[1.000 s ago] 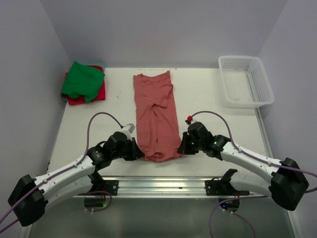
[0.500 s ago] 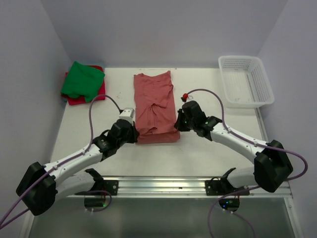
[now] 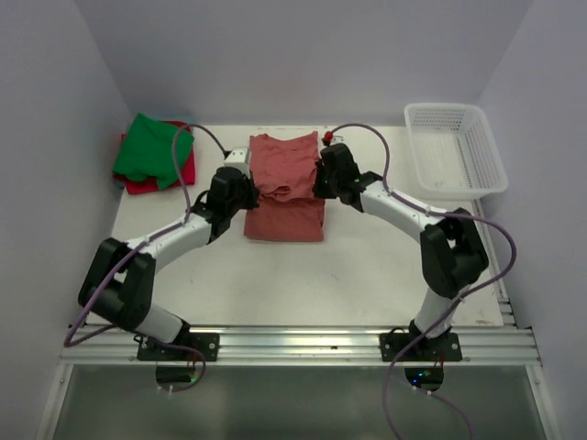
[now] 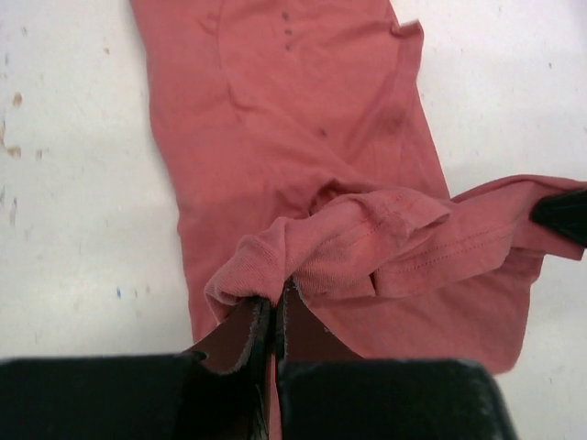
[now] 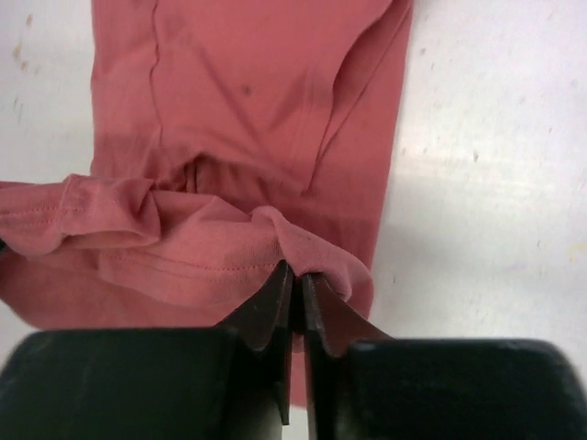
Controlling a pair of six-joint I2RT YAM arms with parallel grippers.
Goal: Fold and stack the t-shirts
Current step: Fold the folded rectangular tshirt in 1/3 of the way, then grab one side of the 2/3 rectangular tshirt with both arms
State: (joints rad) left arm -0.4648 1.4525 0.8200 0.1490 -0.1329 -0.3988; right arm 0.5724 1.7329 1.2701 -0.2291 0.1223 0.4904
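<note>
The faded brick-red t-shirt [image 3: 284,192] lies lengthwise in the middle of the table, its near hem lifted and doubled back over its far half. My left gripper [image 3: 246,191] is shut on the hem's left corner [image 4: 266,275]. My right gripper [image 3: 321,181] is shut on the hem's right corner [image 5: 303,252]. The hem hangs between them, held above the lower layer [image 4: 303,101], which also shows in the right wrist view [image 5: 248,82]. The bright green t-shirt [image 3: 151,147] lies folded on the red-pink t-shirt [image 3: 165,179] at the far left corner.
A white mesh basket [image 3: 456,149] stands at the far right corner. Grey walls close the table on the left, back and right. Cables loop above both arms.
Both grippers have carried the near hem away from the front edge toward the far end, folding the brick-red t-shirt over itself. The arms are now stretched far across the table.
</note>
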